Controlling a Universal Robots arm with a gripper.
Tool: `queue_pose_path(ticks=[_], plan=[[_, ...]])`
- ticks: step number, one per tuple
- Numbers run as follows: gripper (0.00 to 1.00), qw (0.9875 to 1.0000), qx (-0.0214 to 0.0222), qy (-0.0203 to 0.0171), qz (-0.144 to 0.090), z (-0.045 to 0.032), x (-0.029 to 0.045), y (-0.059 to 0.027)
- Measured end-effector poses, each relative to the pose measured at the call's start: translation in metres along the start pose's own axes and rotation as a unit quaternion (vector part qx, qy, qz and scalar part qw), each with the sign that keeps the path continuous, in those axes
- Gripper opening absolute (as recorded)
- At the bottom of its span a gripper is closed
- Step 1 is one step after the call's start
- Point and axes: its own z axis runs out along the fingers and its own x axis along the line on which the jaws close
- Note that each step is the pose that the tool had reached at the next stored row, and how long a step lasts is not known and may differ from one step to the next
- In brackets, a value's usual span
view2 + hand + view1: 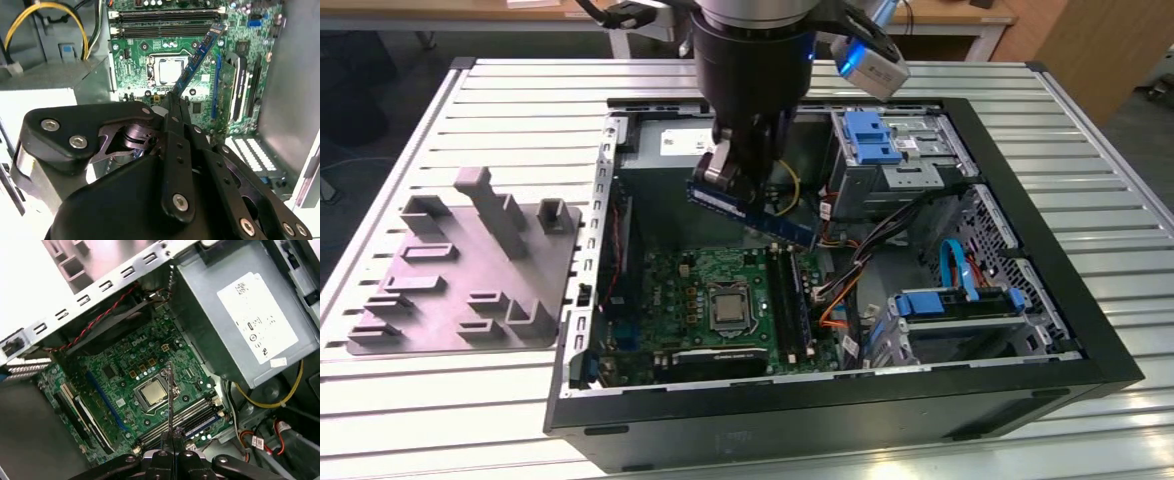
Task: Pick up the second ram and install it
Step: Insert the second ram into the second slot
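Pick-up looks complete: the second ram [757, 216] is off the grey fixture plate [454, 290], which lies outside the open case [854, 420], well away from the motherboard [700, 290]. Install not done, as judged from the exterior view. There the stick hangs in the air above the motherboard, tilted, its lower end nearer the long memory slots [787, 290] but clear of them. In the first wrist view it shows edge-on as a thin dark line [170, 395] running over the CPU socket [151, 392], beside the slots [185, 421] and not entered in any. What is left is lining it up with a slot and pressing it home. The gripper [718, 182] has its fingers [176, 107] drawn together and clamped near the middle of the stick [200, 54], which juts out over the motherboard.
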Motion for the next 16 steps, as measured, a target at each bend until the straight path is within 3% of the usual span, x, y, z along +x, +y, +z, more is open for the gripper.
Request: queue_pose_path(ticks=[4, 8, 12, 16], plan=[[0.11, 0.9993, 0.0004, 0.0013, 0.037, 0.0006, 0.0000, 0.0000], [0.11, 0.9973, 0.0007, 0.0026, 0.073, 0.0012, 0.0000, 0.0001], [0.11, 0.9940, 0.0011, 0.0039, 0.109, 0.0017, 0.0000, 0.0001], [0.11, 0.9894, 0.0015, 0.0052, 0.145, 0.0023, 0.0000, 0.0001]])
